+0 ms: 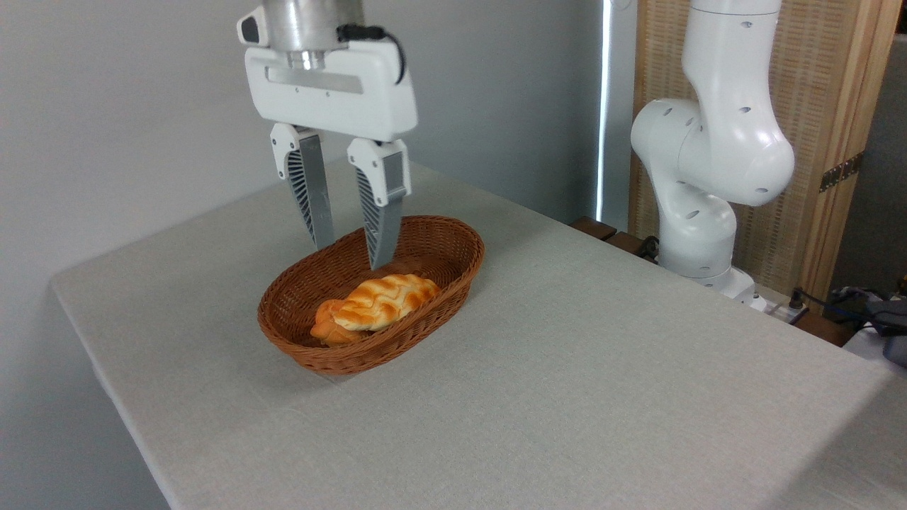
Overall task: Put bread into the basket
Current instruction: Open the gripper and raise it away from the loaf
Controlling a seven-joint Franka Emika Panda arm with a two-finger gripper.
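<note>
The claw (pixel 352 256) is hanging point-down over the far half of the basket (pixel 453 273), its two ribbed grey fingers (pixel 312 191) standing spread with clear air between them and nothing pinched. The tips are sitting well above rim height, the right one showing just above the upper end of the bread (pixel 382 301) without visibly touching it. The bread is lying inside the basket, resting on the woven floor with its long axis running along the basket's length, golden braided top facing up and paler sides showing below. Just beside its nearer, left end, a small round orange bun (pixel 327 329) is peeking out, pressed against the loaf and partly hidden by it. The basket is sitting on the surface (pixel 602 397), which is wearing a pale grey-beige cloth, left of centre. The white arm (pixel 716 156) is rising at the right behind the surface's far edge, in front of a wooden-framed woven screen (pixel 829 92). Some dark cables and a device (pixel 889 319) are lying at the right edge. No brand marks, labels or writing are showing legibly on the claw, the arm or anything else.
</note>
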